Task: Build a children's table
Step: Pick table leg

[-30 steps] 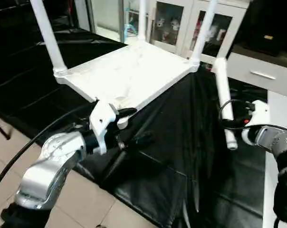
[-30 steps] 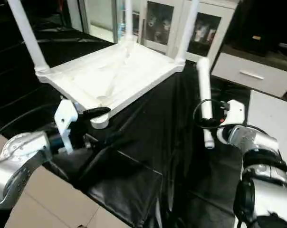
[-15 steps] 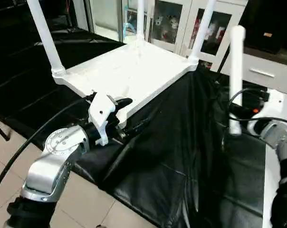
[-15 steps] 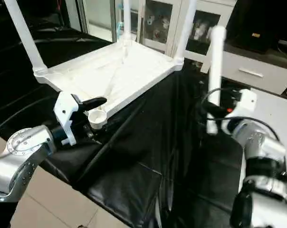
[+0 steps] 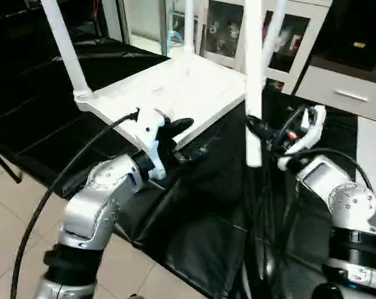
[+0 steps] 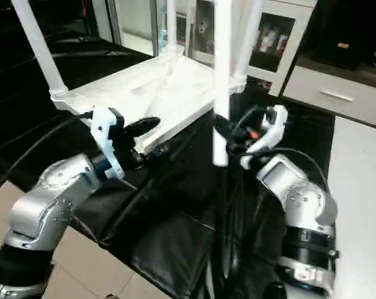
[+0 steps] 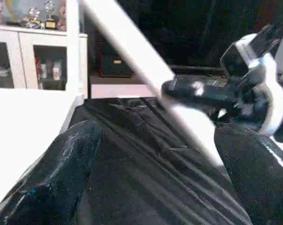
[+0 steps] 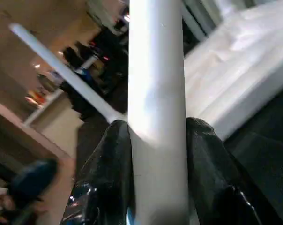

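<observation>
The white table top (image 5: 175,87) lies upside down on the black-draped bench with three white legs standing in its corners: left (image 5: 66,47), back (image 5: 189,25) and right (image 5: 274,34). My right gripper (image 5: 255,128) is shut on a fourth leg (image 5: 254,62), held upright just right of the top's near edge, its lower end above the cloth. In the right wrist view that leg (image 8: 155,70) sits between both black fingers (image 8: 108,178). My left gripper (image 5: 189,138) is open at the top's near corner, with nothing between its fingers (image 7: 62,164).
Black cloth (image 5: 206,205) covers the bench and hangs over its front edge above the tiled floor (image 5: 14,212). A glass-door cabinet (image 5: 225,31) and a white drawer unit (image 5: 343,93) stand behind. A white surface (image 5: 371,143) lies at the right. A black cable (image 5: 45,199) trails from my left arm.
My right gripper has carried the fourth leg leftward, from a tilt to upright, close to the top's near edge. My left arm has risen and shifted right along the near corner.
</observation>
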`<state>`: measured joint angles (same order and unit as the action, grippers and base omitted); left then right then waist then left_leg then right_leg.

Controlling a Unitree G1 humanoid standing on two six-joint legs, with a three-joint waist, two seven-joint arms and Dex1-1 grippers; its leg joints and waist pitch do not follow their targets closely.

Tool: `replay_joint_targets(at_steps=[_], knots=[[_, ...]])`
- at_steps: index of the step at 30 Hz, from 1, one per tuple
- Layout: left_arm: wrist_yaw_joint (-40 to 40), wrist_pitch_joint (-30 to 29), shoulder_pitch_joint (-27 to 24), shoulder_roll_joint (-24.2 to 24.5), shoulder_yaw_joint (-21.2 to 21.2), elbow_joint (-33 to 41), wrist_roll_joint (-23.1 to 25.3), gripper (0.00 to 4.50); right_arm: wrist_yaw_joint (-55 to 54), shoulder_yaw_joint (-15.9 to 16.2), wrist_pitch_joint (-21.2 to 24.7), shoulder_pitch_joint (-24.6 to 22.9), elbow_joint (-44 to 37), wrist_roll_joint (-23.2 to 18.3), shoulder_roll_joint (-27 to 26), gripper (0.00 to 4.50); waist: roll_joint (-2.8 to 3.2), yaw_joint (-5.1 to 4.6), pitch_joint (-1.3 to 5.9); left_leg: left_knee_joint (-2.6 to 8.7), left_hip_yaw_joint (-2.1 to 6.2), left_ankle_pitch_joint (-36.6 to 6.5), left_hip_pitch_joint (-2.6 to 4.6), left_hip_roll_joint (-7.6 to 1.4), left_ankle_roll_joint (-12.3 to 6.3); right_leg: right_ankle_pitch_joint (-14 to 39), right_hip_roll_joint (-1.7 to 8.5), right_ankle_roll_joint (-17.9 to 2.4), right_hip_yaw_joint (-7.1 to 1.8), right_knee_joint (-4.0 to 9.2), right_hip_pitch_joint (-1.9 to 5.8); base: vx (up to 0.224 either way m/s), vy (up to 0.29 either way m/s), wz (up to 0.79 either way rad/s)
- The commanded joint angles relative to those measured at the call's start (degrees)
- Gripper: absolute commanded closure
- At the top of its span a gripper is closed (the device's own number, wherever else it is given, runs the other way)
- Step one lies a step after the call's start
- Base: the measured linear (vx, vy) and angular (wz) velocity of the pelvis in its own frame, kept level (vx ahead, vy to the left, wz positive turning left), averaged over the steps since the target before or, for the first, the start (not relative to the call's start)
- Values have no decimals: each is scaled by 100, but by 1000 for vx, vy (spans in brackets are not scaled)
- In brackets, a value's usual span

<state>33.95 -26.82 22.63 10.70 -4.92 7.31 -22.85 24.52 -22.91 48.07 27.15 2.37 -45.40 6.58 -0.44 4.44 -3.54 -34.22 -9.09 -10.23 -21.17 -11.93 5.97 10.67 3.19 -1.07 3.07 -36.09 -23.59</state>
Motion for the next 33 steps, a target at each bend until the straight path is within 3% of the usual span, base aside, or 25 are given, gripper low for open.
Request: replay_joint_targets(at_steps=[1, 6, 7, 9, 10, 11, 13, 14, 20, 25, 26, 27, 28, 29, 30, 33], knots=[[-86, -99, 163, -155, 15, -162, -90, 0, 51, 102, 150, -45, -421, -335, -111, 319, 1, 28, 395, 402, -42, -1014, 26, -50, 4, 1600, 329, -633, -229, 540, 303, 0, 0, 0], [-431, -62, 391, -429, 247, -426, -132, 0, 249, 440, 406, -382, -1008, -546, -122, 319, 21, 102, 399, 393, -51, -981, 48, -52, 58, 1376, 332, -607, -248, 544, 298, 0, 0, 0], [-509, -83, 429, -471, 314, -462, -156, 0, 230, 451, 478, -426, -1116, -621, -143, 319, -1, 88, 396, 408, -33, -957, -1, -39, 63, 1376, 343, -607, -239, 526, 347, 0, 0, 0], [-677, -96, 588, -534, 542, -588, -304, 0, 219, 518, 693, -557, -1409, -907, -201, 319, -42, 104, 405, 398, -39, -886, 7, -34, 30, 1435, 351, -546, -240, 531, 340, 0, 0, 0], [-716, -97, 681, -555, 652, -637, -421, 0, 239, 590, 760, -618, -1506, -977, -206, 319, -31, 105, 408, 398, -34, -881, 12, -44, 37, 1436, 360, -543, -241, 529, 333, 0, 0, 0], [-770, -119, 803, -613, 807, -688, -557, 0, 262, 671, 820, -680, -1593, -1027, -206, 319, -118, 88, 399, 399, -44, -823, -15, -30, 12, 1449, 349, -500, -236, 540, 351, 0, 0, 0], [-840, -179, 1011, -735, 1084, -734, -822, 0, 318, 801, 854, -766, -1673, -1039, -196, 319, -90, 94, 397, 395, -39, -770, -17, -30, 24, 1477, 364, -512, -238, 529, 344, 0, 0, 0], [-887, -242, 1142, -780, 1226, -772, -990, 0, 356, 861, 857, -777, -1684, -1032, -195, 319, -104, 100, 399, 390, -40, -767, -6, -40, 39, 1466, 373, -520, -238, 530, 332, 0, 0, 0], [-885, -770, 1370, -908, 1475, -810, -1667, 0, 221, 926, 762, -716, -1678, -1020, -323, 319, -105, 100, 404, 384, -42, -701, -8, -34, 74, 1276, 367, -574, -241, 500, 328, 0, 0, 0], [-112, -1367, 780, -545, 978, -200, -1906, 0, -238, 717, 597, -561, -1552, -1079, -544, 319, -53, 87, 413, 404, -33, -638, 6, -54, 136, 1016, 353, -610, -240, 448, 320, 0, 0, 0], [192, -1620, 440, -269, 768, 44, -1948, 0, -338, 695, 560, -522, -1550, -1127, -575, 319, -73, 71, 412, 405, -45, -631, 11, -55, 133, 984, 344, -591, -246, 456, 316, 0, 0, 0], [213, -1696, 365, -214, 756, 92, -1999, 0, -344, 699, 559, -516, -1559, -1140, -571, 319, -58, 52, 411, 409, -42, -587, -8, -42, 150, 897, 333, -584, -244, 434, 332, 0, 0, 0], [121, -1752, 273, -188, 821, 122, -2029, 0, -349, 697, 569, -495, -1566, -1160, -567, 319, -89, 52, 413, 400, -56, -605, 11, -45, 160, 885, 328, -592, -244, 446, 321, 0, 0, 0], [26, -1806, 224, -167, 876, 140, -2076, 0, -355, 699, 570, -483, -1571, -1176, -563, 319, -72, 57, 417, 397, -53, -626, 18, -46, 172, 852, 333, -611, -246, 433, 323, 0, 0, 0], [-46, -1842, 182, -157, 931, 156, -2117, 0, -350, 699, 575, -469, -1571, -1187, -551, 319, -118, 45, 405, 403, -61, -658, 9, -41, 158, 881, 324, -583, -244, 452, 335, 0, 0, 0], [-129, -2125, -6, -145, 1098, 284, -2437, 0, -364, 660, 616, -377, -1520, -1244, -519, 319, -145, 47, 378, 408, -63, -782, 9, -43, 157, 1287, 346, -491, -248, 482, 324, 0, 0, 0]])
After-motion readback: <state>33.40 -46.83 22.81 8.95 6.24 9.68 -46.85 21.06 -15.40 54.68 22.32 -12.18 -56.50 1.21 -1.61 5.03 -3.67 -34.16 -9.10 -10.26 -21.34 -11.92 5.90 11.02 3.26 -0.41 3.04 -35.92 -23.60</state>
